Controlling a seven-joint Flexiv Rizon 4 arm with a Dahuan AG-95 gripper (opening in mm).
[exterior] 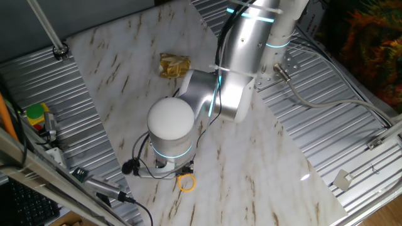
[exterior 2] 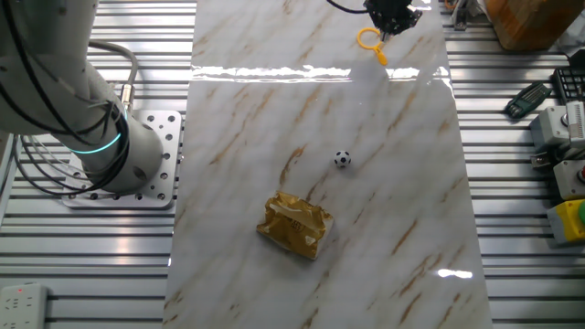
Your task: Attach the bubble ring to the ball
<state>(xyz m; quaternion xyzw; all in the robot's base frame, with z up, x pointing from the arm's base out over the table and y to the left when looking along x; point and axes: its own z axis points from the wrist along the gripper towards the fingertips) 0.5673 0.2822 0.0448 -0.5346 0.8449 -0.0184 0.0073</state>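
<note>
Item: your pincer [exterior 2: 391, 26] stood over the bubble ring [exterior 2: 370, 41], grip state indiscernible; you needed a firm handle hold before carrying it to the ball [exterior 2: 342, 159], well apart.

Marble table [exterior 2: 274, 110]: ball [exterior 2: 342, 159] near the middle, foil wrapper [exterior 2: 294, 225] just beside it toward the near edge. Bubble ring [exterior 2: 370, 40] lies at the far edge, well apart from both — gripper [exterior 2: 391, 20] right at its handle.
</note>
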